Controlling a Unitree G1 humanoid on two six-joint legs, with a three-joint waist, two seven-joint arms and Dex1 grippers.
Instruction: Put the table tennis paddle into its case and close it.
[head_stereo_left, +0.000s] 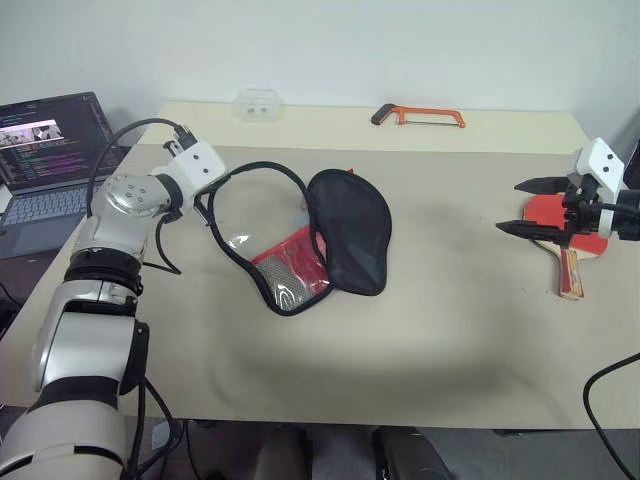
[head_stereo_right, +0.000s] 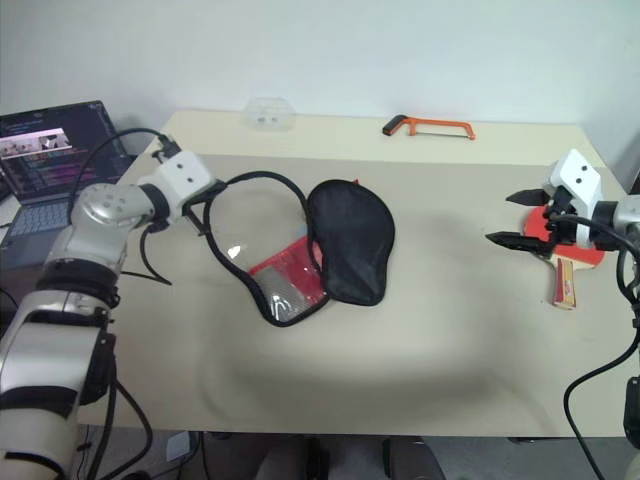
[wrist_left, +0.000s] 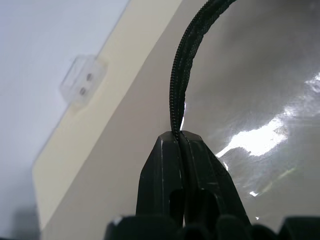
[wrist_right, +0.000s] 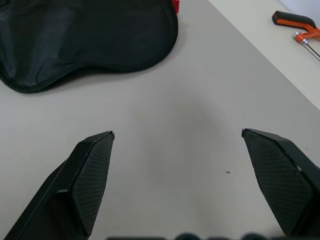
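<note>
Left pincer (head_stereo_left: 207, 205) was clamped on the zipper edge of the case (head_stereo_left: 310, 240), lifting the clear-window flap off the desk (head_stereo_left: 430, 330); the black half lay flat beside it, case unzipped. Right pincer (head_stereo_left: 520, 207) hung with fingers spread wide, empty, just above the table tennis paddle (head_stereo_left: 565, 240), which lay on the desk well apart from the case.

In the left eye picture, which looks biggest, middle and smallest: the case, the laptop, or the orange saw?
1. The case, lying open.
2. The laptop, though the picture's edge cuts it off, so it's unsure.
3. The orange saw, farthest away.
</note>
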